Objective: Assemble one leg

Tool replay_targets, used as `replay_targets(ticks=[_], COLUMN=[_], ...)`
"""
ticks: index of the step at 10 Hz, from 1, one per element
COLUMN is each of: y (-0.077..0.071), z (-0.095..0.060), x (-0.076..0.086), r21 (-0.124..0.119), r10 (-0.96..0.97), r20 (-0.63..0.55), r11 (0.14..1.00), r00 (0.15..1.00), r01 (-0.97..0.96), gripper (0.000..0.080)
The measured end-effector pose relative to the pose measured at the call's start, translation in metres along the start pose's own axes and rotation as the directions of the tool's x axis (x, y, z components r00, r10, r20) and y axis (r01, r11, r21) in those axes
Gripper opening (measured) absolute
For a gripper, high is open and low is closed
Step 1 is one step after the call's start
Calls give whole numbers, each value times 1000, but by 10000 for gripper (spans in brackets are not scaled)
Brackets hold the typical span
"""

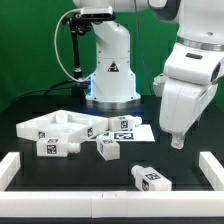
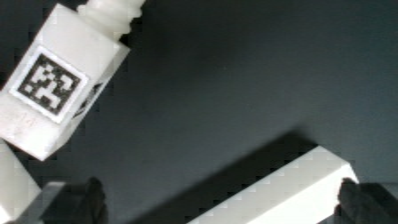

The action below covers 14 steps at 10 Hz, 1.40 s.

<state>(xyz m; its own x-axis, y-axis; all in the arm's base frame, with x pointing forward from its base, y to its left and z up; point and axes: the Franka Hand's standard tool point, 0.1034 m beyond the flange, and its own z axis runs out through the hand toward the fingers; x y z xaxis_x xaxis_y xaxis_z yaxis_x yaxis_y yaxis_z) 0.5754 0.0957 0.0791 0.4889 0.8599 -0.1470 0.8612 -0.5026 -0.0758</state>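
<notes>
Starting at the exterior view's left edge of the bench (image 1: 40,180), a big flat white panel (image 1: 58,122) lies with the first leg (image 1: 50,146) just beside it. Near the middle lie the second leg (image 1: 108,148) and the marker board (image 1: 133,130). The third leg (image 1: 150,178) lies close to the front edge. The gripper (image 1: 178,142) hangs by the right edge, apart from every leg. In the wrist view its fingers (image 2: 71,200) stand wide apart and hold nothing. A tagged leg (image 2: 57,85) shows there; I cannot tell which.

four legs (image 1: 108,147), one white panel (image 1: 60,121); one marker board (image 1: 134,131)
</notes>
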Motion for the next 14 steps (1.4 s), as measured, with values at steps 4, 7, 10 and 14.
replay_targets(ticks=[4, 7, 10, 14], y=[6, 39, 56, 55], z=[2, 13, 22, 27], x=[-2, -35, -54, -49], r21=[-15, -56, -59, -35], r10=[-44, -86, -68, 94], r20=[-12, -46, -44, -76], r11=[999, 995, 996, 995], r00=[999, 995, 997, 993], r01=[44, 83, 65, -97], gripper=[650, 650, 650, 650])
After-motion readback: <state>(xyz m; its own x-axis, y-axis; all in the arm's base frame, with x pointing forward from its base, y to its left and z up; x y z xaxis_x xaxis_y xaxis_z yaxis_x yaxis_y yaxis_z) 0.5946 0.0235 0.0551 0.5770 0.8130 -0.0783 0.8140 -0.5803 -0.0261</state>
